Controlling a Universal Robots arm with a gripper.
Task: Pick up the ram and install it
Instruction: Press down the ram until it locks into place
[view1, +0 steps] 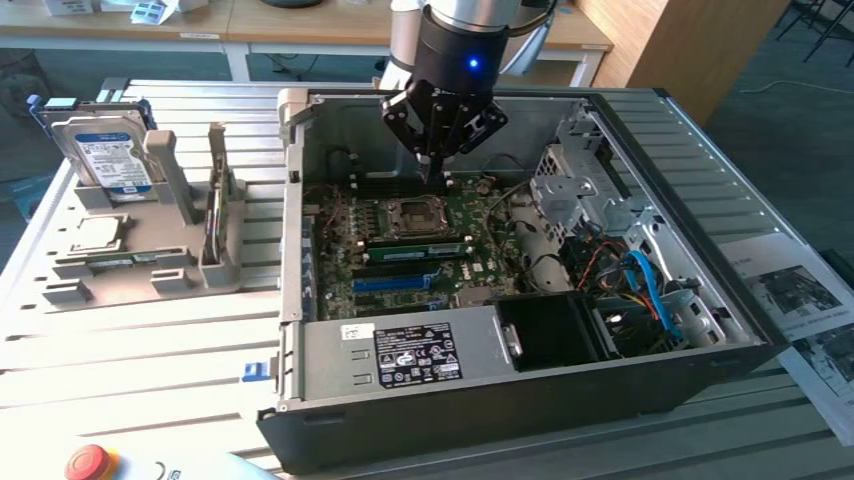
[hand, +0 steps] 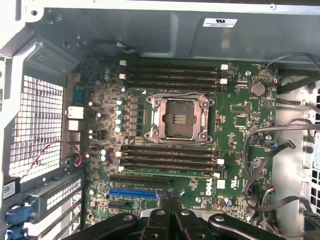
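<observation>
Gripper (view1: 434, 178): pinched shut, empty, above the motherboard (view1: 461, 215).
Ram (view1: 420, 243): lying along a slot, just past the fingertips.

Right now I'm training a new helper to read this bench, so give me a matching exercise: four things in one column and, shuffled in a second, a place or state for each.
Things:
1. gripper
2. hard drive
3. CPU socket
4. red button

Places or states:
A. stands upright in the grey holder, outside the case
B. on the motherboard, between two banks of dark slots
C. at the exterior view's bottom left
D. shut, over the motherboard inside the open case

Pairs: 1-D, 2-A, 3-B, 4-C
</observation>
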